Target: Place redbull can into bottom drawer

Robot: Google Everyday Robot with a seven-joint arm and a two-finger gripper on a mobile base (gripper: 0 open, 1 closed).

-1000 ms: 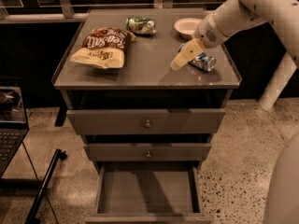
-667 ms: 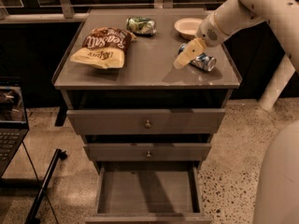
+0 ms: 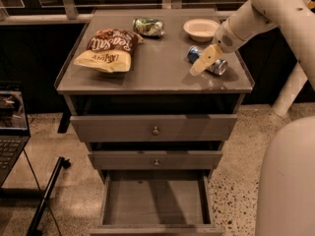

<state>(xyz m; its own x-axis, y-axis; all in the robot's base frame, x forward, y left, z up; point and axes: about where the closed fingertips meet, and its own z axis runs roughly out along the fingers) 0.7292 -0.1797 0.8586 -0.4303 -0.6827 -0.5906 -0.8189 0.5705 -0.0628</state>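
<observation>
The redbull can lies on its side on the cabinet top, near the right front corner, blue and silver. My gripper hangs from the white arm at the upper right and sits right over the can's middle, covering part of it, pointing down and to the left. The bottom drawer is pulled out below the cabinet, and its flat grey floor holds nothing.
A chip bag lies at the top's left. A crushed green can and a white bowl are at the back. Two knobbed drawers are shut. A laptop and a stand leg are at the left, and my white body at the lower right.
The gripper has stayed at the can, shifting only slightly. My white body now fills more of the lower right corner.
</observation>
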